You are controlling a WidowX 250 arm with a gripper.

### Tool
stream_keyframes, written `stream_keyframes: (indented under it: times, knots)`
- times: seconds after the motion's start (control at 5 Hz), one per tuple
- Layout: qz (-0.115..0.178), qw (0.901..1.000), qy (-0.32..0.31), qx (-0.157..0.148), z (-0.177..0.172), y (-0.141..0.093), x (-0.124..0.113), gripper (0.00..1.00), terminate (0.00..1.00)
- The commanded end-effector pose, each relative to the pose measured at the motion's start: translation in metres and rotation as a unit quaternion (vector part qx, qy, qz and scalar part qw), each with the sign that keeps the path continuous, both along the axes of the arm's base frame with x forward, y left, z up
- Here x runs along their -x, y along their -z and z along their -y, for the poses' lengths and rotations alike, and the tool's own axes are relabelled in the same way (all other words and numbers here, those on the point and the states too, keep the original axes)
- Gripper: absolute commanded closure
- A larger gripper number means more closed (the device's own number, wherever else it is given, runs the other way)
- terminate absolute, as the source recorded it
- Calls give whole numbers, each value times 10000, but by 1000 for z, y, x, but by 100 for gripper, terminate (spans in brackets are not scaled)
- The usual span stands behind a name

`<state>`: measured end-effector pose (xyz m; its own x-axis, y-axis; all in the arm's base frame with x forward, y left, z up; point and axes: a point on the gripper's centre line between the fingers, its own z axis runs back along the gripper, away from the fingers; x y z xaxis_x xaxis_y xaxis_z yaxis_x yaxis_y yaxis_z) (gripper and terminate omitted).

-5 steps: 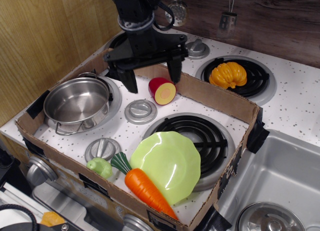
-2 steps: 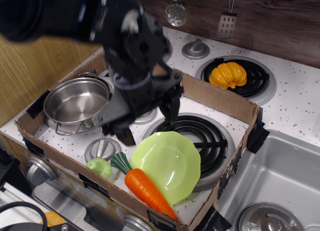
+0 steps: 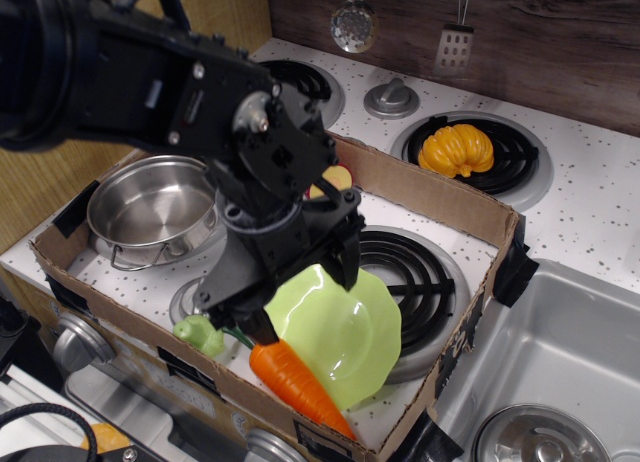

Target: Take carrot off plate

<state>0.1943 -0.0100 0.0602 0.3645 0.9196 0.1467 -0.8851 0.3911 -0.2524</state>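
The orange carrot (image 3: 295, 384) lies along the near-left rim of the lime-green plate (image 3: 345, 332), its point toward the front right; its green stub is mostly hidden behind my finger. My black gripper (image 3: 305, 297) hangs open over the plate's left part. One fingertip (image 3: 262, 329) is just above the carrot's thick end, the other (image 3: 347, 267) is over the plate's far rim. Nothing is held.
A cardboard wall (image 3: 430, 197) boxes in the stove area. A steel pot (image 3: 150, 207) stands at the left, a small pale green vegetable (image 3: 197, 334) beside the carrot, a red-yellow toy (image 3: 335, 180) behind my arm, a pumpkin (image 3: 456, 149) on the back burner, a sink (image 3: 560, 372) at the right.
My arm has swung forward and down from the back of the box toward the plate. The open fingers now hang over the plate and the carrot's thick end. The carrot has not moved.
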Motion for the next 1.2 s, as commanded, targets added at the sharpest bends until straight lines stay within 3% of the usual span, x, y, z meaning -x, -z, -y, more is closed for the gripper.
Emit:
stream_keyframes:
  times: [0.0, 0.4, 0.6, 0.8, 1.0]
  knots:
    - [-75, 10000, -11, 54, -1, 17, -5, 0, 0]
    - [-312, 9993, -185, 105, -11, 38, -1, 0, 0]
    - [-219, 9990, -257, 295, -13, 48, -1, 0, 0]
    - [224, 9985, -315, 390, -13, 50, -5, 0, 0]
    - [341, 9983, -321, 352, -14, 46, -5, 100, 0]
